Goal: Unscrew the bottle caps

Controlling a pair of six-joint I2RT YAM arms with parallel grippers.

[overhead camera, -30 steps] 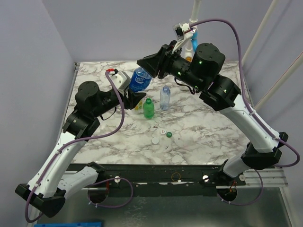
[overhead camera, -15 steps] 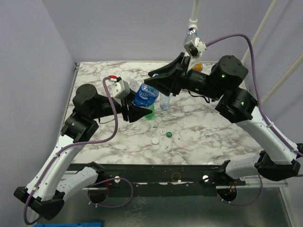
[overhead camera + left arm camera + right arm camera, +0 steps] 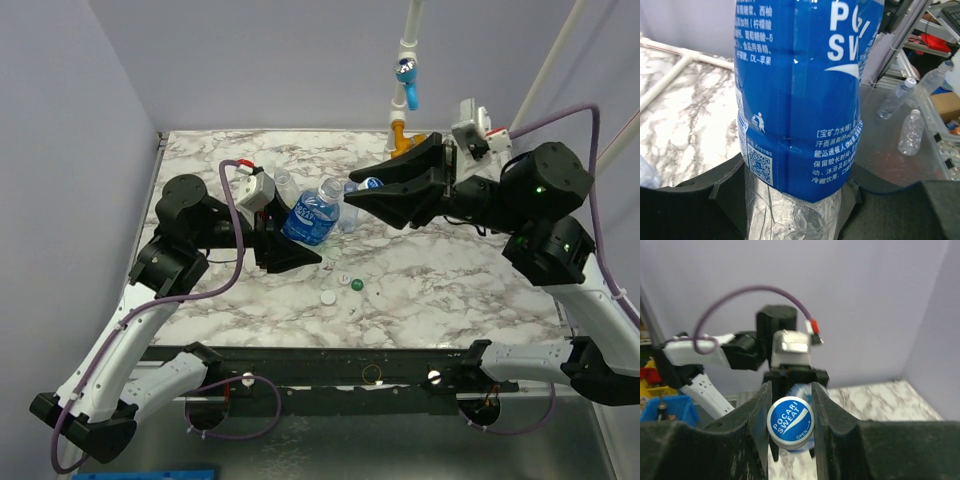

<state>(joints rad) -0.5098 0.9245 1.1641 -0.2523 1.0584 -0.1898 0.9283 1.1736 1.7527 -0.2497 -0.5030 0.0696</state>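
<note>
My left gripper [image 3: 291, 243] is shut on the lower part of a clear bottle with a blue label [image 3: 309, 214] and holds it tilted to the right above the table. In the left wrist view the bottle [image 3: 800, 100] fills the frame, with the gripper [image 3: 796, 212] round its clear base. My right gripper [image 3: 366, 196] is shut on a white cap with a blue top [image 3: 371, 183], just right of the bottle's neck. In the right wrist view the cap [image 3: 790, 423] sits between the fingers [image 3: 759, 412]; I cannot tell whether it touches the bottle.
A small clear bottle [image 3: 348, 214] stands behind the held one and another clear bottle [image 3: 283, 183] by the left wrist. Loose caps lie on the marble: white ones [image 3: 328, 298] and a green one [image 3: 356, 285]. A blue pipe valve [image 3: 407, 85] and an orange one [image 3: 400, 130] are at the back.
The right arm has swung to the right and toward the front, its gripper still at the bottle's top. The left gripper has tilted the blue-labelled bottle over to the right.
</note>
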